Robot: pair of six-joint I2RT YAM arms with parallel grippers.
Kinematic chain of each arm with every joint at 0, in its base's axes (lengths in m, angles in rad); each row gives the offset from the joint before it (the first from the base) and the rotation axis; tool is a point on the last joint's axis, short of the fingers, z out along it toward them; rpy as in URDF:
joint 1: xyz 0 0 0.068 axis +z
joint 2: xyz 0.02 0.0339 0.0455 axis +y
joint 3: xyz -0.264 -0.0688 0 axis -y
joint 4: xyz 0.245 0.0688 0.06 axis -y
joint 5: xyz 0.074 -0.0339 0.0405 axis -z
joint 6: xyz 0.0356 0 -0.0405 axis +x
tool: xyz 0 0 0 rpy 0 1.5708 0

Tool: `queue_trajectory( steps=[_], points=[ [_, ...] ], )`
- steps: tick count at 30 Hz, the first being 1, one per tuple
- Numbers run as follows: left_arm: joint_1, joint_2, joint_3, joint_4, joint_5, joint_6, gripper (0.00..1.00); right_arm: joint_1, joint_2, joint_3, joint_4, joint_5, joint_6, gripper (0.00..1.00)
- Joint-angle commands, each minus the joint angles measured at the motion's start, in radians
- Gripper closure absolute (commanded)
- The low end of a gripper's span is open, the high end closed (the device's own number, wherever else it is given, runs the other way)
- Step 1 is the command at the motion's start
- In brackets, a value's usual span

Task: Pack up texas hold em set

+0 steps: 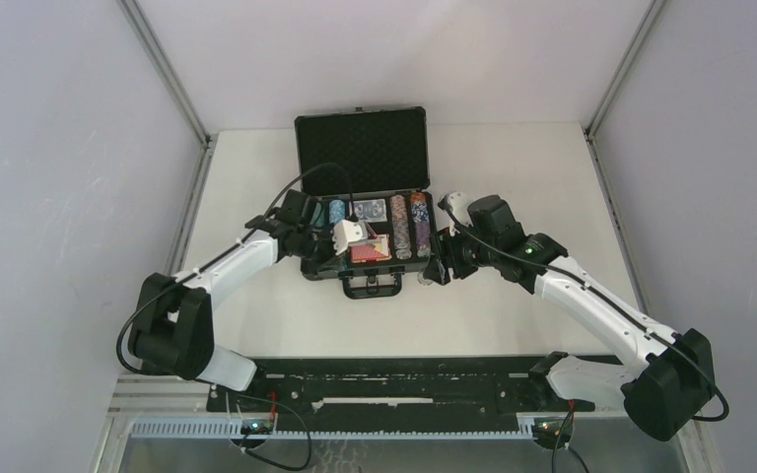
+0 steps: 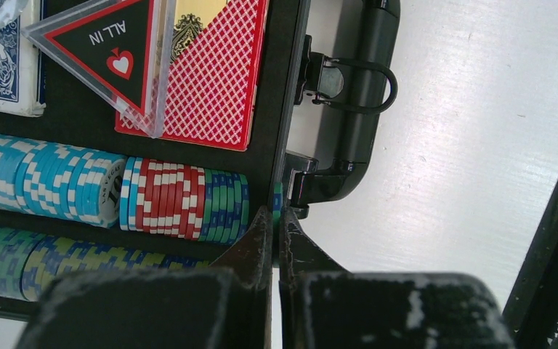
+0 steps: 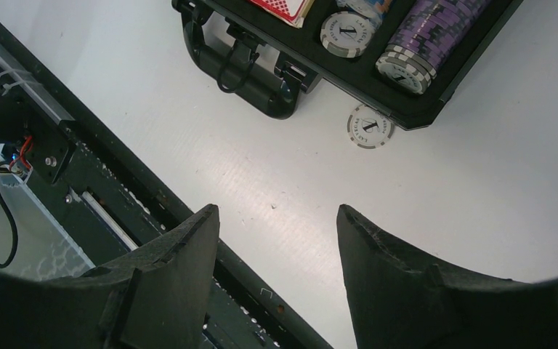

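Briefcase (image 1: 360, 148) black, foam-lined; ridged striped chips (image 2: 167, 200) in rows; left gripper (image 2: 276, 218) closed, right gripper (image 3: 277, 212) wide, empty.

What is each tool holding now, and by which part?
The right tool is open and holds nothing. The left tool is shut; a thin green edge shows at its tips, but a hold cannot be told.

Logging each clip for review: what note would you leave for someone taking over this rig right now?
Left gripper shut, tips at the briefcase's front wall beside the chip rows. Right gripper open above the table.
Done: chip rows, red deck, blue deck and triangular button sit in the open briefcase.
To do: one loose chip lies on the table by the case's corner; pack it, then close the lid.
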Motion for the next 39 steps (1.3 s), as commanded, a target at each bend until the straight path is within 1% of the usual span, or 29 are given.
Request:
queue_trajectory(
  steps=[1, 5, 12, 15, 31, 39],
  points=[
    [0.026, 0.003, 0.060, 0.059, -0.066, 0.051, 1.00, -0.007, 0.002, 0.006, 0.042, -0.017, 0.003, 0.32],
    [0.026, 0.000, 0.073, 0.049, -0.055, 0.061, 1.00, -0.008, 0.004, 0.006, 0.044, -0.015, 0.001, 0.32],
    [0.028, -0.016, 0.114, -0.018, -0.039, 0.085, 1.00, -0.013, 0.001, 0.007, 0.038, -0.008, 0.002, 0.32],
    [0.028, -0.023, 0.109, -0.013, -0.037, 0.092, 1.00, -0.013, 0.002, 0.005, 0.039, -0.011, 0.003, 0.32],
    [0.029, 0.048, 0.118, -0.006, -0.023, 0.082, 1.00, -0.018, 0.009, -0.001, 0.045, -0.019, 0.003, 0.32],
    [-0.003, 0.089, 0.142, 0.008, -0.052, 0.068, 1.00, -0.018, 0.013, -0.003, 0.048, -0.026, 0.003, 0.32]
  ],
)
